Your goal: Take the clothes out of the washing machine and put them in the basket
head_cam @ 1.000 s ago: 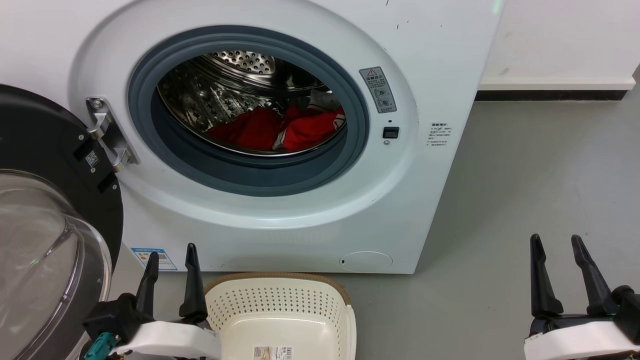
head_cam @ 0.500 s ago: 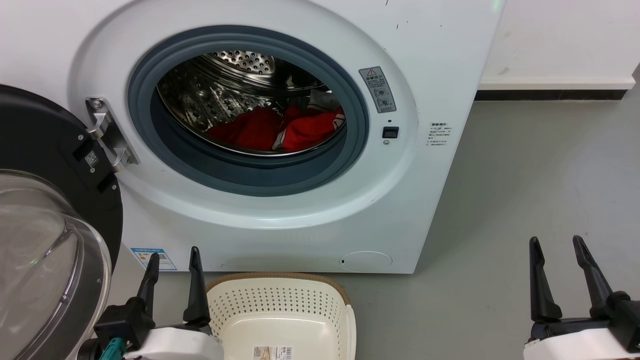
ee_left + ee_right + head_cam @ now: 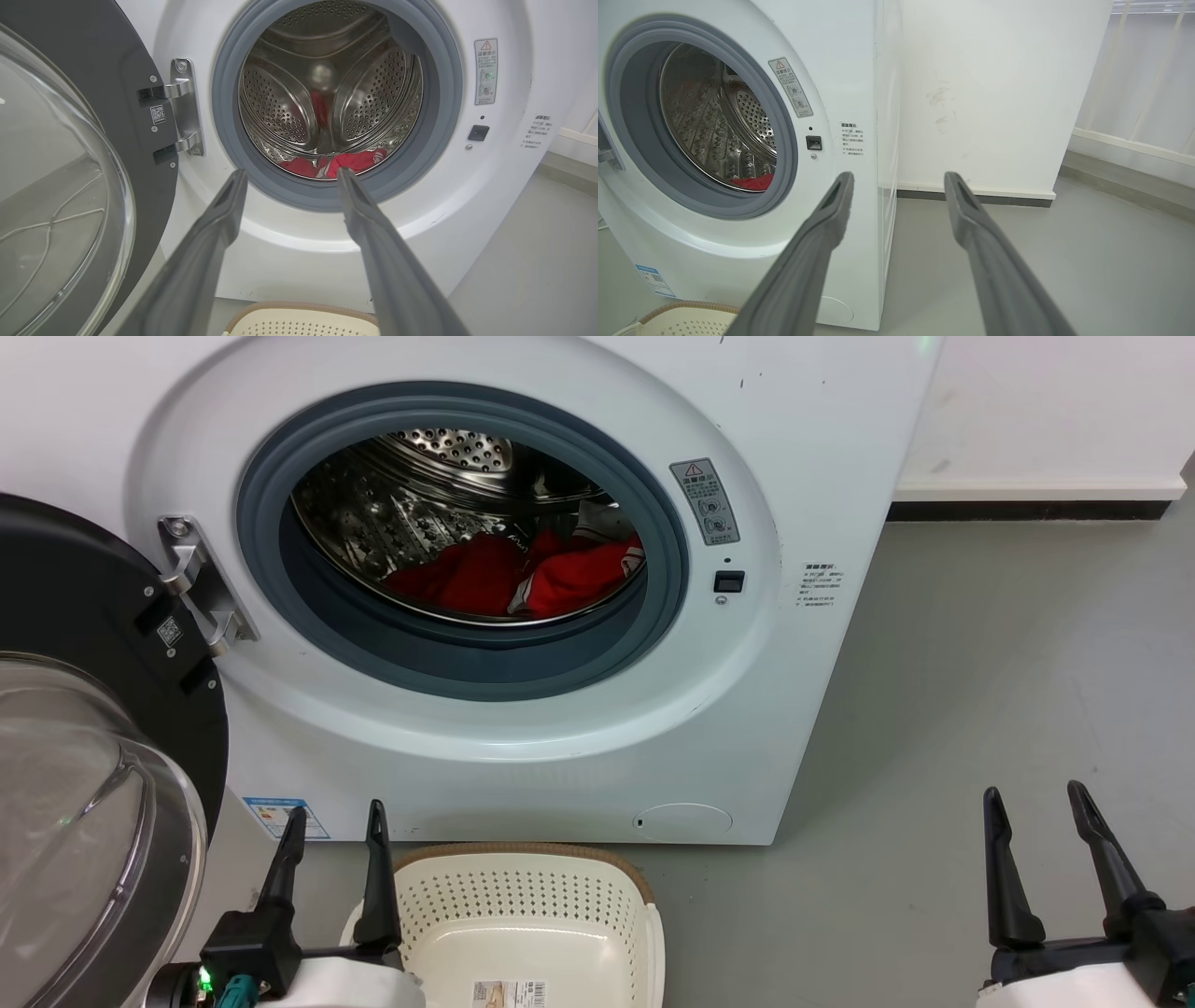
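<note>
The white washing machine (image 3: pixel 822 420) stands with its door swung open to the left. Red clothes (image 3: pixel 485 581) lie at the bottom of its steel drum, one with red-and-white trim (image 3: pixel 611 555); the left wrist view has the clothes (image 3: pixel 345 162) low in the drum, and a red patch (image 3: pixel 752 182) is in the right wrist view. The cream basket (image 3: pixel 532 887) sits on the floor before the machine, nothing in it but a label. My left gripper (image 3: pixel 336 826) stands open beside the basket's left rim. My right gripper (image 3: pixel 1032 803) stands open over bare floor at the lower right.
The black-rimmed glass door (image 3: pixel 84 775) juts out at the left, close to my left arm. Grey floor (image 3: pixel 1008 663) stretches right of the machine to a white wall with a dark skirting (image 3: pixel 1027 511).
My left gripper has shifted a little to the right and lower, toward the basket's left rim. My right gripper has barely moved. The clothes and basket have not moved.
</note>
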Robot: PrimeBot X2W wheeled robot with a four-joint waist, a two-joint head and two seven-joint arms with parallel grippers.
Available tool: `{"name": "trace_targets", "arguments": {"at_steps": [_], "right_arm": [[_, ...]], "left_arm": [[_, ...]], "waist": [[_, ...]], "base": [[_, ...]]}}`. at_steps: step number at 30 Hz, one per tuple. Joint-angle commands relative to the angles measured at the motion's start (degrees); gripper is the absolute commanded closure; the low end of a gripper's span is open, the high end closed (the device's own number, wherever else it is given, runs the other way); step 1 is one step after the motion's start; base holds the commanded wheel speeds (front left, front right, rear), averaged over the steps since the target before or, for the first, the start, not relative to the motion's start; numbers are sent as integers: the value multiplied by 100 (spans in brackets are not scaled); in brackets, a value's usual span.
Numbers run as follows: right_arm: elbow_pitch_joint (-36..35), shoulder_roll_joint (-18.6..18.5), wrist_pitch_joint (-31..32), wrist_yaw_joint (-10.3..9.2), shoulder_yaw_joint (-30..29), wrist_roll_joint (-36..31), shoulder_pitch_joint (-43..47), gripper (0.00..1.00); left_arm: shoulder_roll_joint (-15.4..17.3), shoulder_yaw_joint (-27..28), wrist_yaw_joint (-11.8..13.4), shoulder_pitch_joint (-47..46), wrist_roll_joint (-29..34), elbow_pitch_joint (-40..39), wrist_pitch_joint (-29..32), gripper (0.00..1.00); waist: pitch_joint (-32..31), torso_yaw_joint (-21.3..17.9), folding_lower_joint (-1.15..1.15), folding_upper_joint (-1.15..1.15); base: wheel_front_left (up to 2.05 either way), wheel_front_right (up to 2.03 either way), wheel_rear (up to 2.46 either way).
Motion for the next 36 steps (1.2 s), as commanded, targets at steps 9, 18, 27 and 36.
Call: {"name": "trace_targets", "arguments": {"at_steps": [9,18,27,36], "right_arm": [[-66,-9,-88,-2,6,-189,89,0],[-28,-9,-86,-2,12,-142,103,0],[-28,-9,-86,-2,33,-136,77,0],[-94,-8,-85,-2,120,-157,-147,0]], "left_arm": [[8,0,37,79,156,27,-84,0],[8,-12,46,69,130,54,-83,0],[8,-39,53,23,123,107,-83,0],[11,-103,-146,-808,394,767,-83,0]], "waist": [[2,9,0,0],[15,14,0,0],[40,1,0,0],[327,-118,0,0]], "base": [[0,0,0],[0,0,0],[0,0,0],[0,0,0]]}}
